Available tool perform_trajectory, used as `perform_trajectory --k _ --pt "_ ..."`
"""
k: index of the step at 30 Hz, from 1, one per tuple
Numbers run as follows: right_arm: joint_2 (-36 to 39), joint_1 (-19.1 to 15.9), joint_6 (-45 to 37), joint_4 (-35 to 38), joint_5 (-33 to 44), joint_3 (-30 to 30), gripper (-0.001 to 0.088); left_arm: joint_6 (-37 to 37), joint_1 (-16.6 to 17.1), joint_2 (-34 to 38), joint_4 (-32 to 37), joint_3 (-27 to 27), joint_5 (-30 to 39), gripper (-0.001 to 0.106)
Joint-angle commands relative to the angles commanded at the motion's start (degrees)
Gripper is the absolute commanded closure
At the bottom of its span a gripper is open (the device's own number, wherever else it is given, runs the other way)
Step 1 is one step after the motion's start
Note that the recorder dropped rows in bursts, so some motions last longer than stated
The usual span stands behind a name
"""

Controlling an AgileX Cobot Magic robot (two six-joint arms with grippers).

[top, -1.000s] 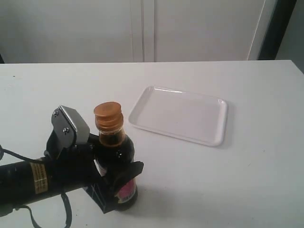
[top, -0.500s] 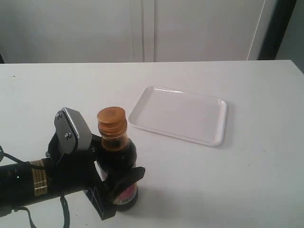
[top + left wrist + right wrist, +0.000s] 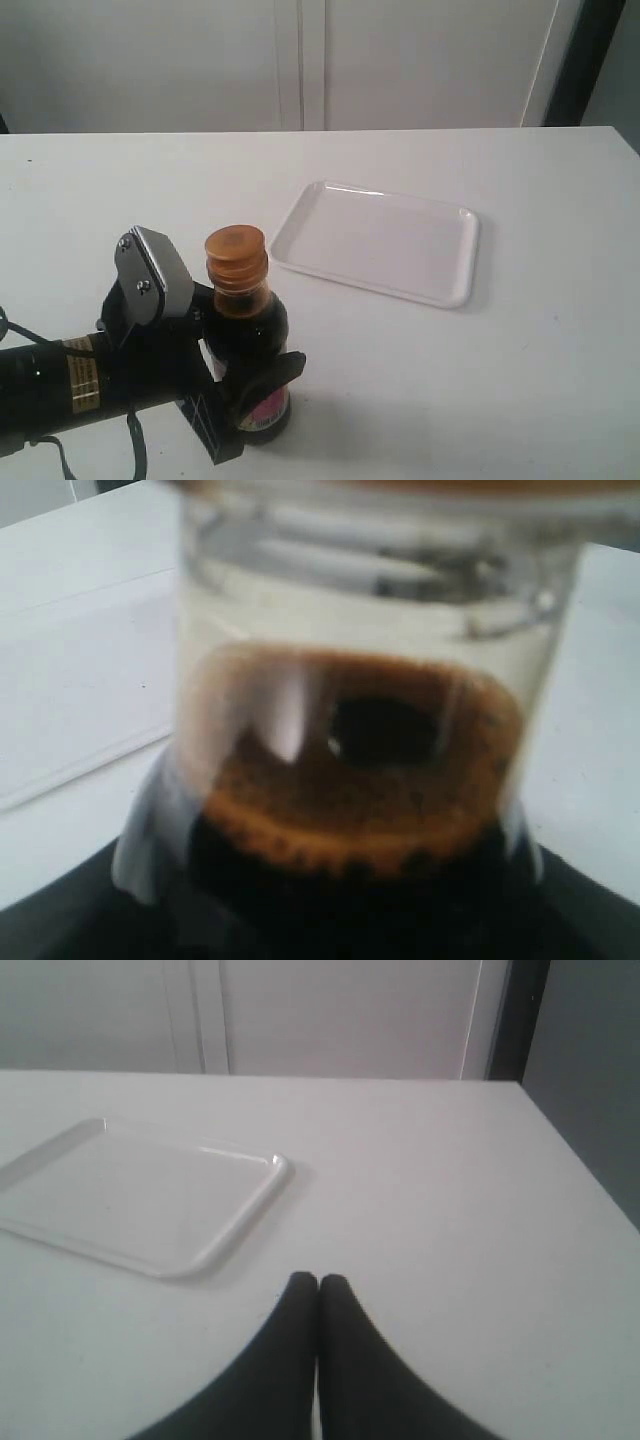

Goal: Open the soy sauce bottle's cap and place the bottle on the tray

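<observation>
The soy sauce bottle [image 3: 248,330] stands upright on the white table near its front left, dark liquid inside, a pink label low on its side. Its orange-brown cap [image 3: 236,254] sits closed on the neck. My left gripper [image 3: 250,385] is shut on the bottle's body, one black finger [image 3: 272,372] wrapping the front. The left wrist view is filled by the bottle's neck and liquid [image 3: 350,780], blurred. The white tray [image 3: 380,240] lies to the bottle's right and further back, also the tray [image 3: 130,1195] in the right wrist view. My right gripper [image 3: 318,1282] is shut on nothing, above bare table well away from the tray.
A white wall with cabinet panels [image 3: 300,60] runs behind the table. A dark vertical post [image 3: 580,60] stands at the back right. The table's right edge [image 3: 575,1160] shows in the right wrist view.
The left gripper and the bottle shifted slightly right and lower a second ago. Over the last half second nothing visibly moved.
</observation>
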Motion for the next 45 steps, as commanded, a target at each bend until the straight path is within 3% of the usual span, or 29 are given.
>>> perform_trajectory --k 6,9,17,24,28,36,41,45 --pt "0.0 0.0 9.5 1.1 -13.2 0.0 0.0868 0.3 0.0 0.0 0.0 0.0 -0.5 0.105" --pt "0.0 0.0 25.0 1.7 -18.9 0.0 0.0868 0.4 0.0 0.0 0.0 0.0 -0.8 0.105" --pt "1.9 0.0 23.0 -3.7 -20.7 -6.0 0.0868 0.5 0.0 0.0 0.0 0.0 -1.5 0.105" --pt "13.8 0.0 20.3 -7.1 -12.7 -16.0 0.0868 0.5 0.0 0.0 0.0 0.0 -1.8 0.105" --pt "22.1 0.0 19.0 -10.0 -2.5 -21.9 0.0868 0.6 0.0 0.0 0.0 0.0 -1.8 0.105" --pt "34.8 0.0 8.1 -8.4 16.3 -28.7 0.0868 0.6 0.0 0.0 0.0 0.0 -1.8 0.105" --pt "41.3 0.0 -5.7 1.7 28.5 -32.1 0.0868 0.6 0.0 0.0 0.0 0.0 -1.8 0.105" --pt "46.1 0.0 -26.7 20.9 36.0 -34.2 0.0868 0.8 0.0 0.0 0.1 0.0 -1.8 0.105"
